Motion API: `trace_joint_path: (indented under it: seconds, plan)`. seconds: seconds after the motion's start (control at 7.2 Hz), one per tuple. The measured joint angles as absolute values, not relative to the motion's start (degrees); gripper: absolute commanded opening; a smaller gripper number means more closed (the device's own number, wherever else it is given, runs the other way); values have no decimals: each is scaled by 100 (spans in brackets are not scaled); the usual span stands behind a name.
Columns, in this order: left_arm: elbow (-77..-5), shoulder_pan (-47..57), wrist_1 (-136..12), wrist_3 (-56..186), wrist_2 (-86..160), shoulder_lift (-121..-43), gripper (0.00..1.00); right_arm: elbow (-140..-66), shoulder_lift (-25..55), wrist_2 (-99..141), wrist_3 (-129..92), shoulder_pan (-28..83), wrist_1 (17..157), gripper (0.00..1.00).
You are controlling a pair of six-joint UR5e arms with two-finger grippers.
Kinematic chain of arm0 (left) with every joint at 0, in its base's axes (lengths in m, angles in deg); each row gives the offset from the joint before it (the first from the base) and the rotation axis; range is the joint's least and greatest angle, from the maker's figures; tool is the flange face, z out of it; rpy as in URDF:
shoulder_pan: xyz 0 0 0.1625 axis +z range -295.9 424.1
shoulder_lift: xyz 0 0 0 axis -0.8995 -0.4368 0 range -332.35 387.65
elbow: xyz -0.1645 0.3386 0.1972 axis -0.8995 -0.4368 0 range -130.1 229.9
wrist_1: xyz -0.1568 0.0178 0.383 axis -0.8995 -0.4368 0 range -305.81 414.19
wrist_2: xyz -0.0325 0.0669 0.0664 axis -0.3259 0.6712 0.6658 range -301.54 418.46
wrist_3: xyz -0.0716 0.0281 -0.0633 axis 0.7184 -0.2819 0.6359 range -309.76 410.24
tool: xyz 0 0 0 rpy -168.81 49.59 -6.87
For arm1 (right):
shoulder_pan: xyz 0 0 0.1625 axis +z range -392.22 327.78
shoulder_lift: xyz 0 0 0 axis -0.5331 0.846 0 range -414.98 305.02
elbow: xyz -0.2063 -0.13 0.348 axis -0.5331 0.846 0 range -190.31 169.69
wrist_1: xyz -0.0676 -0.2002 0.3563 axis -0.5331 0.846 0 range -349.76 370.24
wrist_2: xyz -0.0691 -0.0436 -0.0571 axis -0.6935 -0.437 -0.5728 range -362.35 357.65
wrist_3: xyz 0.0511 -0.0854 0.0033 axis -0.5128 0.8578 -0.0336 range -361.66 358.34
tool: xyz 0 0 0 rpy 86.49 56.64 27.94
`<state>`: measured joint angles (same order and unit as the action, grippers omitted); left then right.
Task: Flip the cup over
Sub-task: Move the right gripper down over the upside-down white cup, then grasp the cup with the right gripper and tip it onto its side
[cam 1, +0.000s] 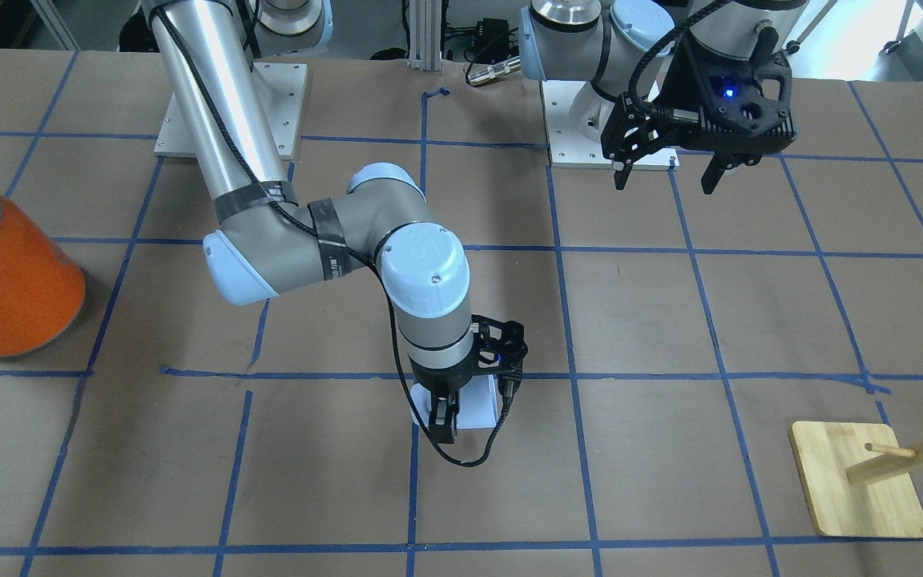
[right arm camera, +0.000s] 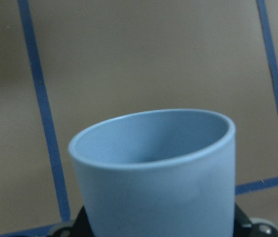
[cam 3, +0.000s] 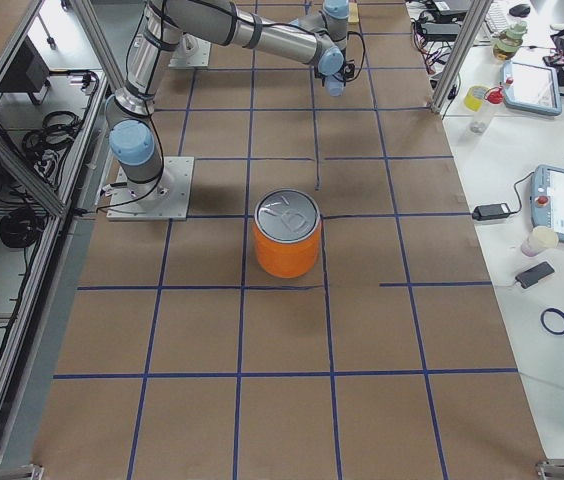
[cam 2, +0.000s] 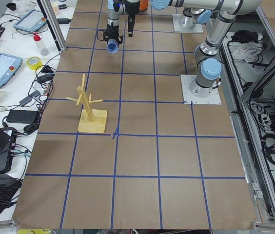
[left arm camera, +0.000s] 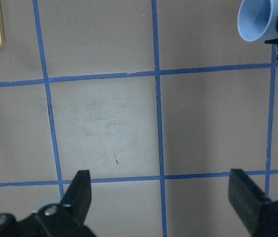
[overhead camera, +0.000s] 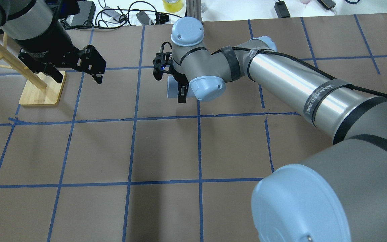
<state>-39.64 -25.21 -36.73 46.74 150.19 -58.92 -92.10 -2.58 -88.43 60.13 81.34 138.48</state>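
One cup (left arm camera: 257, 19) clamped in the right end effector (cam 1: 465, 410); left end effector (cam 1: 665, 184) wide apart, empty; one orange can (cam 1: 13, 280)

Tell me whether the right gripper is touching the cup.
Touching. In the front-facing view a finger of the right gripper lies flat against the side of the cup.
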Motion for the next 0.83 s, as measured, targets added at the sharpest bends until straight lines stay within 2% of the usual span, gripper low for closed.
trace_joint_path:
  seconds: [0.14,0.28,0.42,0.83]
  plan:
    - [-3992,-2520,-3670,4671,15023,-5890,100,-9226,-406,-8879,6088,8247,13979,57]
    - [-4037,-2520,-3650,4667,15023,-5881,100,-9255,-461,-8903,6120,8301,14004,89]
    - [-4064,-2520,-3639,4667,15016,-5872,100,-9292,-466,-8920,6126,8324,13990,100]
    - [-4077,-2518,-3639,4672,14992,-5858,100,-9319,-351,-9075,5993,8295,13900,100]
